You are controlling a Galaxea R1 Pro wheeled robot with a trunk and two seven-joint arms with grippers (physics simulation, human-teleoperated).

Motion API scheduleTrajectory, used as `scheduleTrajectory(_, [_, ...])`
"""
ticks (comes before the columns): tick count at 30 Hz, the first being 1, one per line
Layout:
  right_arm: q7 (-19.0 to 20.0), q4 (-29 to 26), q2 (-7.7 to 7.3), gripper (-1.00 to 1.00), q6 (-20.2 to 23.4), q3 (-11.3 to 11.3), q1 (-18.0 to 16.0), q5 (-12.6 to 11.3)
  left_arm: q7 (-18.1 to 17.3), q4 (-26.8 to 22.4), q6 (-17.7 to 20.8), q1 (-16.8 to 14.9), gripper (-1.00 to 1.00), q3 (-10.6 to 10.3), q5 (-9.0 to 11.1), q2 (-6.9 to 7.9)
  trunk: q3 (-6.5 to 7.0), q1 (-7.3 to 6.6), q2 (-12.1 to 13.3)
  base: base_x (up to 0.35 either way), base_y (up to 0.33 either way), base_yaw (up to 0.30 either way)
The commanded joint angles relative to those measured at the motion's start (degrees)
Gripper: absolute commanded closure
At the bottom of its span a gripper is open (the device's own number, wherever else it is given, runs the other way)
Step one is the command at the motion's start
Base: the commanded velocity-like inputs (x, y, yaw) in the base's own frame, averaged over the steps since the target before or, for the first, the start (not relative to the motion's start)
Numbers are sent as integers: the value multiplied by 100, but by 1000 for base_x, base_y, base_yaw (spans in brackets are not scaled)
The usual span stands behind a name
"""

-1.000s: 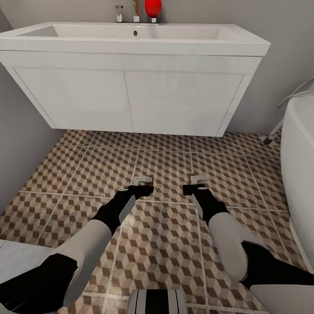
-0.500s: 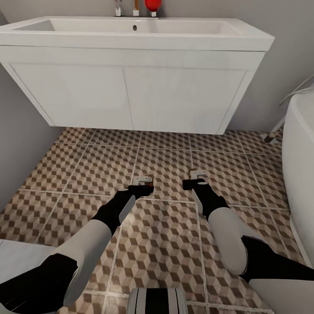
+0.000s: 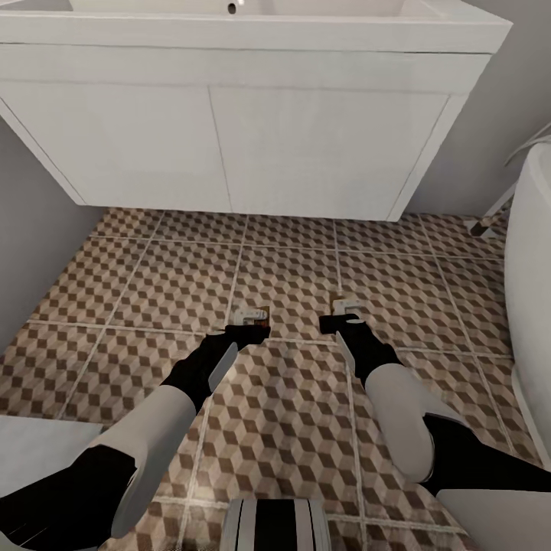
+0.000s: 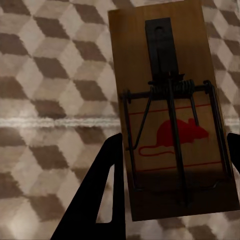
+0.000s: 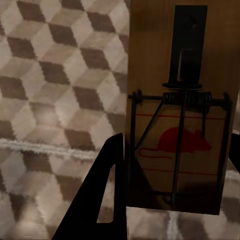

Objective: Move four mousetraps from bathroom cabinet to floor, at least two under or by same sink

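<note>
Two mousetraps are in my hands, low over the cube-patterned bathroom floor [image 3: 153, 283] in front of the sink [image 3: 252, 34] and its white cupboard base [image 3: 306, 145]. My left gripper [image 3: 246, 329] is shut on one mousetrap [image 3: 252, 313]. The left wrist view shows this mousetrap [image 4: 170, 110] as a brown board with a dark wire spring and a red mouse print, between the black fingers [image 4: 102, 195]. My right gripper [image 3: 340, 321] is shut on the other mousetrap [image 3: 346, 306], a like board [image 5: 180, 100] flanked by that gripper's fingers [image 5: 102, 195]. The cabinet is in view.
The rounded white bathtub [image 3: 536, 252] stands close at the right, with a thin leg [image 3: 490, 218] beside it. A grey wall [image 3: 30, 252] closes the left side. My own base [image 3: 275, 524] shows at the bottom. Open tiles lie between the grippers and the cupboard.
The camera has dropped and tilted, so the sink slid up in the picture and the tap left view. Both grippers still hold their mousetraps in the same pose.
</note>
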Motion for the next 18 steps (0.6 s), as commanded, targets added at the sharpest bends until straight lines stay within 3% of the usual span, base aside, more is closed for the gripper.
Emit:
scheduleTrajectory(1, [23,-8,6,100,42,-24,-4,24,30,-8,28,-2,100,-9,38,0,-26,1,-3,0,0,0])
scheduleTrajectory(4, [88,-6,6,100,204,-22,-7,24,30,-8,32,-3,100,-11,38,0,-93,9,-7,0,0,0])
scheduleTrajectory(11, [139,-4,6,100,559,-26,-24,24,34,5,51,-47,100,-9,44,0,-93,9,-7,0,0,0])
scheduleTrajectory(18, [145,-1,6,100,654,-26,-77,24,49,109,71,-343,100,-3,53,0,-93,9,-7,0,0,0])
